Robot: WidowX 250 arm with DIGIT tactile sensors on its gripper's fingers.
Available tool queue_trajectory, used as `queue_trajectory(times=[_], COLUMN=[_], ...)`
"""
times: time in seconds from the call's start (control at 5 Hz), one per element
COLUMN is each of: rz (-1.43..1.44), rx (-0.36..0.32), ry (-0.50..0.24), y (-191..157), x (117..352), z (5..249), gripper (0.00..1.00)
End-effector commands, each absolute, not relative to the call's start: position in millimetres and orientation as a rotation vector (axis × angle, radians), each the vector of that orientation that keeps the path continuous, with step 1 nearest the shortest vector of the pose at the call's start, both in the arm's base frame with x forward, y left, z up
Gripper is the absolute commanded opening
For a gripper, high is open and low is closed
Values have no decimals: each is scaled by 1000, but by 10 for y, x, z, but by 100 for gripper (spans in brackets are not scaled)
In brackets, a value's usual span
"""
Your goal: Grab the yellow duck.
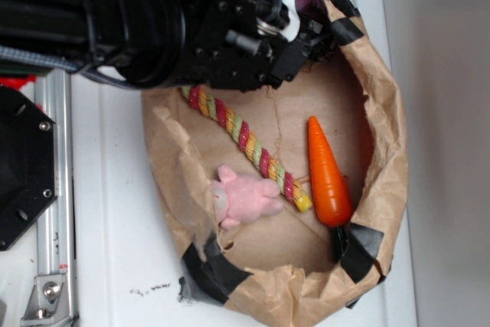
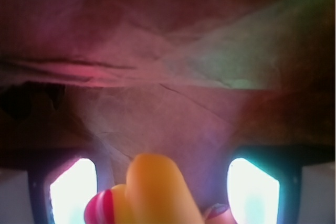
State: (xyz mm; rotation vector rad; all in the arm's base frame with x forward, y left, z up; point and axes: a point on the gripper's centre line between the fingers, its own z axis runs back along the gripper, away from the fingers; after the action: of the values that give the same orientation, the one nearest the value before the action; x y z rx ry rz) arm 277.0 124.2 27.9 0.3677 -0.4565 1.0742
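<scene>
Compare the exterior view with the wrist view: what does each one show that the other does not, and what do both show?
Only the exterior view shows the carrot, the pink plush, the black tape and part of the arm.

Only the wrist view shows the yellow duck close up between the fingers, which look spread apart.

Both show the brown paper bag and the gripper; the striped bit low in the wrist view may be the rope.

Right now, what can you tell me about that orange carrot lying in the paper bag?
The carrot is a long cone, seemingly glossy orange plastic, with a dark stub at its thick end. It lies flat on the floor of the brown paper bag, near the right wall in the exterior view, tip pointing up the picture. The stub reaches some black tape. The striped rope ends close by; contact is unclear.
</scene>
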Motion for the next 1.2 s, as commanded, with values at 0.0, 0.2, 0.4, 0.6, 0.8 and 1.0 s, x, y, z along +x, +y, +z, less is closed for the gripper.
queue_trajectory(times=[0.0,0.2,0.4,0.6,0.8,1.0], rz=[1164,1159,1162,1163,1170,1176], rx=[345,374,375,391,376,348], ry=[-458,-470,-453,-455,-417,-388], y=[1475,1449,1451,1430,1395,1351], x=[2813,2816,2804,2783,2751,2701], z=[361,381,403,386,448,550], gripper=[0,0,0,0,0,0])
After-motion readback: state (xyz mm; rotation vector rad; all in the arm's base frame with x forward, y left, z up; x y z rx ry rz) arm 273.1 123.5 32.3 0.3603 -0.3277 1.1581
